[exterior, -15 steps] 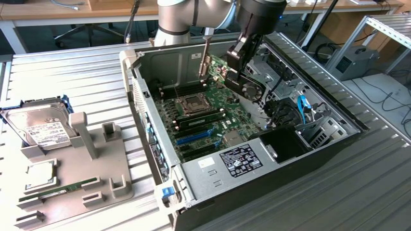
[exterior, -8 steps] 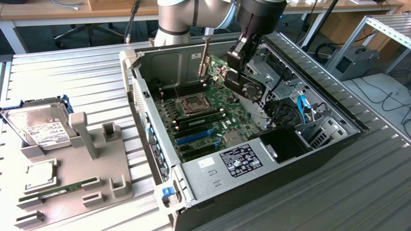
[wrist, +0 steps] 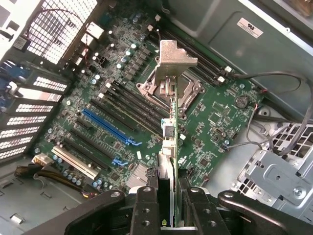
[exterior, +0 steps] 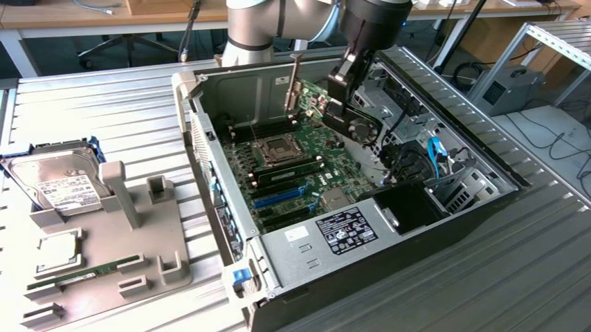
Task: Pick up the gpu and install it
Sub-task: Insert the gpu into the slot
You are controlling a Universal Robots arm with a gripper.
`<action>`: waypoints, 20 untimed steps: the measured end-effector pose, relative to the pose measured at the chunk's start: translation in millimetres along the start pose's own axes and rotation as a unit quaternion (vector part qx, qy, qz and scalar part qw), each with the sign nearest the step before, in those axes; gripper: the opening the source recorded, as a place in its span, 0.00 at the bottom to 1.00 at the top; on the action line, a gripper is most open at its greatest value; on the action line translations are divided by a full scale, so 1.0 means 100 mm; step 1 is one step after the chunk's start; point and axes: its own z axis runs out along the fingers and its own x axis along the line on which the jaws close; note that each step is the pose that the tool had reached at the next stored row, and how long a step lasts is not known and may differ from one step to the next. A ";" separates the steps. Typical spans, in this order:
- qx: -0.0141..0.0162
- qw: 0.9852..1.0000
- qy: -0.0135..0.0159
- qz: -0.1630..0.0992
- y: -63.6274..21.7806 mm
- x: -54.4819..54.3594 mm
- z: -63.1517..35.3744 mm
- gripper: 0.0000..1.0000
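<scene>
My gripper (exterior: 344, 104) hangs over the open computer case (exterior: 221, 207), shut on the gpu (exterior: 358, 126). The card is black, with its round fan facing the exterior view's right and its silver end bracket (exterior: 295, 83) standing upright towards the case's back wall. From the wrist, the gpu (wrist: 168, 142) is edge-on between my fingers (wrist: 146, 205), and its bracket (wrist: 175, 58) hovers over the CPU socket area. The card is above the motherboard (wrist: 215, 122), apart from it. The blue expansion slots (wrist: 108, 125) lie to one side of the card's edge.
A power supply (exterior: 347, 228) with a black label fills the case's near end. Cables and a drive cage (exterior: 434, 162) crowd the exterior view's right side. Outside the case, a grey fixture (exterior: 111, 235) carries a silver hard drive (exterior: 60, 183), a CPU (exterior: 57, 252) and a green memory stick (exterior: 83, 273).
</scene>
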 end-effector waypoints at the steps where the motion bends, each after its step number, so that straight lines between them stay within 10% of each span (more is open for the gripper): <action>1: 0.000 1.000 0.000 -0.002 0.000 0.00 0.000 0.26; 20: -0.001 0.999 0.001 -0.037 0.000 0.00 0.001 0.26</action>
